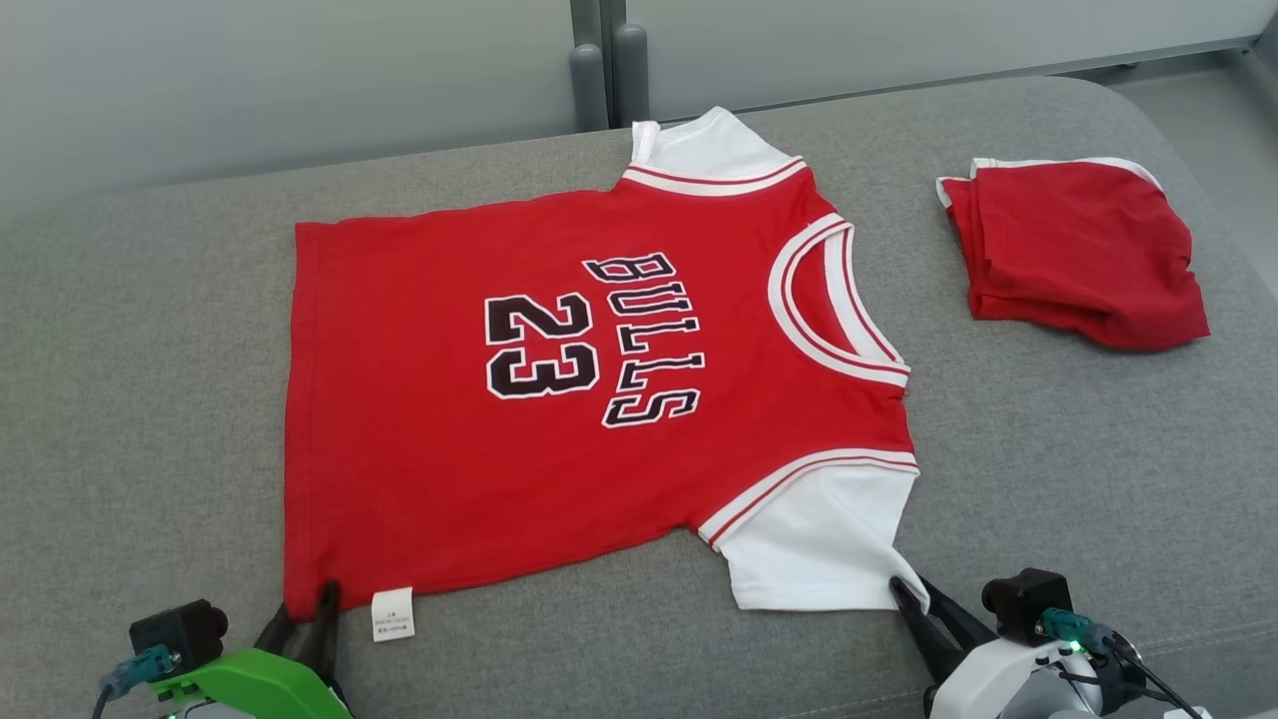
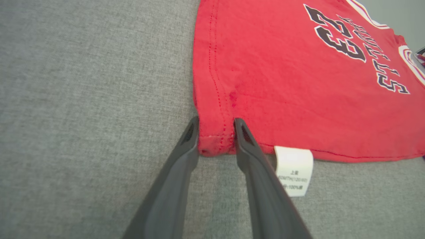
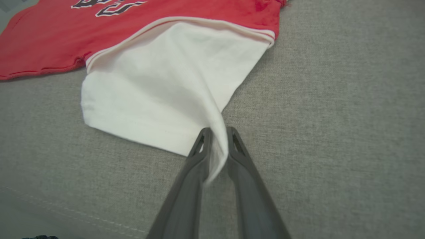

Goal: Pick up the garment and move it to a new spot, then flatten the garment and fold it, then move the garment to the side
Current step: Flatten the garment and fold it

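The garment (image 1: 559, 449) is a red jersey with white sleeves and black "BULLS 23" lettering, spread flat on the grey cushion (image 1: 1058, 479). My left gripper (image 1: 303, 611) sits at the near hem corner. In the left wrist view its fingers stand apart on either side of that red corner (image 2: 215, 142), open (image 2: 216, 132). My right gripper (image 1: 914, 594) is at the near white sleeve. In the right wrist view it (image 3: 218, 139) is shut on the sleeve's corner (image 3: 217, 122), which rises in a pinched fold between the fingers.
A second red garment (image 1: 1078, 250) lies folded on the cushion at the right. A white care label (image 1: 392, 612) sticks out of the jersey's near hem beside my left fingers. Two grey posts (image 1: 609, 70) stand behind the cushion's far edge.
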Motion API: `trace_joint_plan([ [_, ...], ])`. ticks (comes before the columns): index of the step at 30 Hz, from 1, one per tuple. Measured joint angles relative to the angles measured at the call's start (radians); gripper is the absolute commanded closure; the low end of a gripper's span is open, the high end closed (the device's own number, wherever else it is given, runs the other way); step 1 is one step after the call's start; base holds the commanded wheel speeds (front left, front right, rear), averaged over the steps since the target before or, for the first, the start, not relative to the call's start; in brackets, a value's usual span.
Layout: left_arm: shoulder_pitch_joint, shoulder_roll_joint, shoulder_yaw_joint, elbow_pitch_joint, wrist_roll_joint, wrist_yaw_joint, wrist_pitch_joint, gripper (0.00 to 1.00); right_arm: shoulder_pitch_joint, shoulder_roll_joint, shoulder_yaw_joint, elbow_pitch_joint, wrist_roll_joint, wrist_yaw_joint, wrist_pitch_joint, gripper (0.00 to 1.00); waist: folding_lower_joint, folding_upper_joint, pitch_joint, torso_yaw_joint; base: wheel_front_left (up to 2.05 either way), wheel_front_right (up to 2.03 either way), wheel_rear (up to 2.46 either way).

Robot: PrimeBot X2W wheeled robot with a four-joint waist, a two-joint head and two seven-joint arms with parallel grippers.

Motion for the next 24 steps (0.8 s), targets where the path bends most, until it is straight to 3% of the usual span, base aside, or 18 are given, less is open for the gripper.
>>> trace_joint_plan([
  [1, -0.004, 0.000, -0.003, 0.001, -0.002, 0.000, 0.000, 1.00, 0.000, 0.000, -0.001, 0.001, 0.000, 0.000, 0.000, 0.80, 0.0000, 0.0000, 0.001, 0.000, 0.00, 0.00, 0.00],
  [2, -0.009, 0.000, -0.006, 0.001, -0.002, 0.000, 0.000, 1.00, 0.000, 0.000, -0.001, 0.001, 0.000, 0.000, 0.000, 0.98, 0.0000, 0.0000, 0.002, 0.000, 0.00, 0.00, 0.00],
  [3, -0.015, 0.000, -0.011, 0.001, -0.003, 0.000, 0.000, 1.00, -0.001, 0.000, -0.001, 0.001, 0.000, 0.000, 0.000, 1.00, 0.0000, 0.0000, 0.003, 0.000, 0.00, 0.00, 0.00],
  [12, -0.041, 0.012, -0.018, -0.018, -0.008, 0.000, 0.032, 1.00, -0.037, -0.004, -0.011, -0.048, 0.008, 0.012, -0.007, 1.00, 0.0000, 0.0001, 0.012, -0.004, 0.00, 0.00, 0.00],
  [24, -0.054, 0.076, -0.021, -0.131, -0.031, 0.000, 0.159, 1.00, -0.062, -0.064, -0.049, -0.216, 0.009, 0.018, -0.009, 1.00, 0.0000, 0.0000, 0.046, -0.002, 0.00, 0.00, 0.00],
])
